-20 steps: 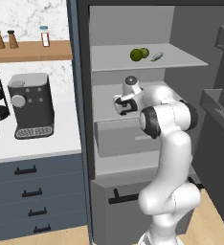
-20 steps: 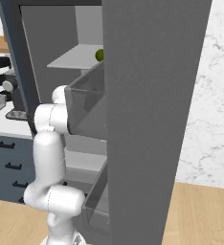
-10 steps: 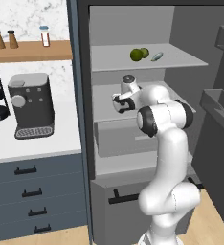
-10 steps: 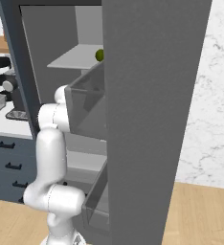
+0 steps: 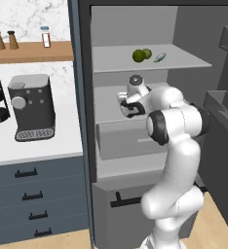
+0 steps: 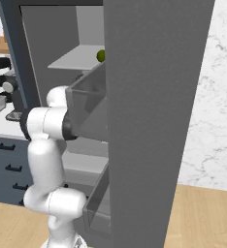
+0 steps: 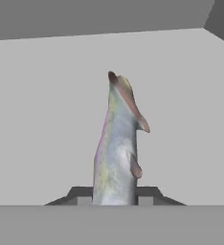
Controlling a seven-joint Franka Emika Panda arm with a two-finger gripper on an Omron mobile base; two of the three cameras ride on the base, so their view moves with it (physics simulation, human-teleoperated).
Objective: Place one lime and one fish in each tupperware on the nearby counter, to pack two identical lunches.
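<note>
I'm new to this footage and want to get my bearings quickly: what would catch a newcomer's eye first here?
The white arm reaches deep into the open fridge, its hand on the middle shelf. In the hand view, a silvery fish with a pinkish stripe stands between the tips of the gripper, which have closed on it. On the top shelf sit two limes beside a second small fish.

Two limes [image 5: 142, 55] are sitting side by side (touching, it seems) on the upper fridge shelf, with a small pale fish [image 5: 160, 58] lying just beside them. Another silvery, pink-tinged fish [image 7: 117, 143] is lying lengthwise between the fingertips.
</note>
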